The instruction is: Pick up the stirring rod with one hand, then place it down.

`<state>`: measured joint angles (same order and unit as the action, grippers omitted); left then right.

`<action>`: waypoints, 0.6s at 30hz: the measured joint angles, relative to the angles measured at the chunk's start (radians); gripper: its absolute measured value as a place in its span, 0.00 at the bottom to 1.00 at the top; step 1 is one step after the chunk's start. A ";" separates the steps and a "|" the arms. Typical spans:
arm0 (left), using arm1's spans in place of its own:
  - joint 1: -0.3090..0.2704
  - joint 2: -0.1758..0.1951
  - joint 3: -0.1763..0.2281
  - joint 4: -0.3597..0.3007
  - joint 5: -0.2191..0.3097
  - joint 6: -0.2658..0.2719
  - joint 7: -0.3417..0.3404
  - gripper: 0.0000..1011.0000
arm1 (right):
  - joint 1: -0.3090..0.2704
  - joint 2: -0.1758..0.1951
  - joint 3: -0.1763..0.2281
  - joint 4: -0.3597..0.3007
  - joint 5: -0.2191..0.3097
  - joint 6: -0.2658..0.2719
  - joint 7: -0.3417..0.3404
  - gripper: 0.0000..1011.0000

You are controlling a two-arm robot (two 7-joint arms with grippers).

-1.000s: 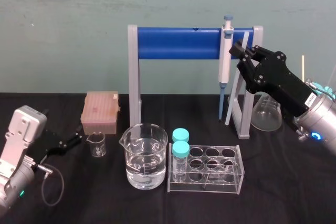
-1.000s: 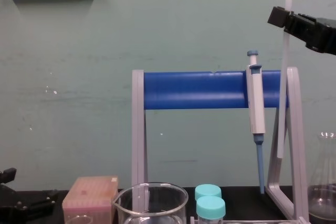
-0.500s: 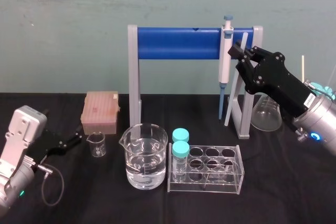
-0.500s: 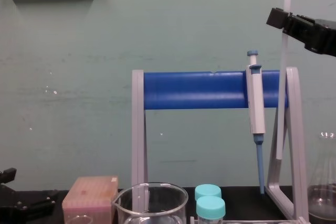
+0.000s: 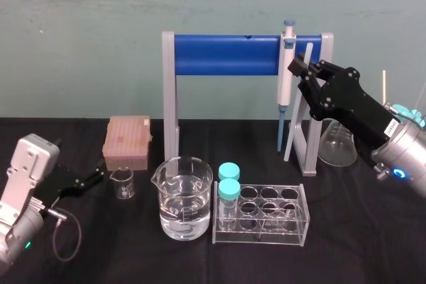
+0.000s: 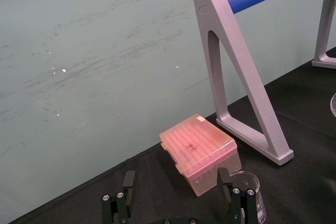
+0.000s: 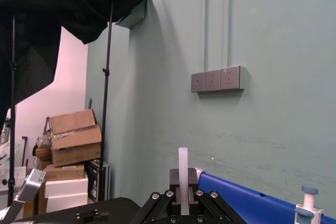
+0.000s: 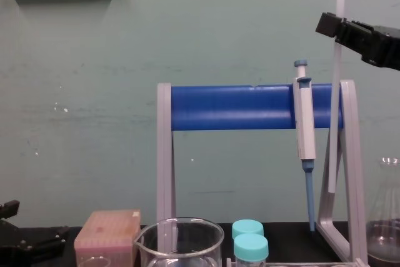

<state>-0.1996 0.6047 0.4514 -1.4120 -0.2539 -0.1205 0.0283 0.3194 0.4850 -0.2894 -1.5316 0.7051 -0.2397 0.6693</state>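
At upper right, the right pincer, clamped on the stirring rod, is sinking slightly leftward. Set-down is probably beginning; the left pincer is idling open.

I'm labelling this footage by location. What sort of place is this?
Most likely a laboratory bench: a pipette hangs on a grey-and-blue stand, a glass beaker of clear liquid stands beside a clear tube rack, and a pink tip box lies farther back.

Soft, even indoor light across the green wall, shadows faint and soft-edged, black surface dark and matte, small bright glints on the beaker and clear rack below the right hand, pink-lit wall far beyond it in the right wrist view
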 joint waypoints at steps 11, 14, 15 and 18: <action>0.000 0.000 0.000 0.000 0.000 0.000 0.000 0.99 | -0.007 0.006 -0.009 -0.001 0.002 0.003 0.009 0.07; 0.000 0.000 0.000 0.000 0.000 0.000 0.000 0.99 | -0.010 0.008 -0.015 0.005 0.000 0.003 0.012 0.07; 0.000 0.000 0.000 0.000 0.000 0.000 0.000 0.99 | -0.013 0.009 -0.019 0.009 -0.004 0.003 0.013 0.07; 0.000 0.000 0.000 0.000 0.000 0.000 0.000 0.99 | -0.021 0.011 -0.027 0.016 -0.015 0.006 0.013 0.07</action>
<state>-0.1995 0.6047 0.4514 -1.4120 -0.2539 -0.1205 0.0283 0.2985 0.4965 -0.3167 -1.5159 0.6902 -0.2335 0.6819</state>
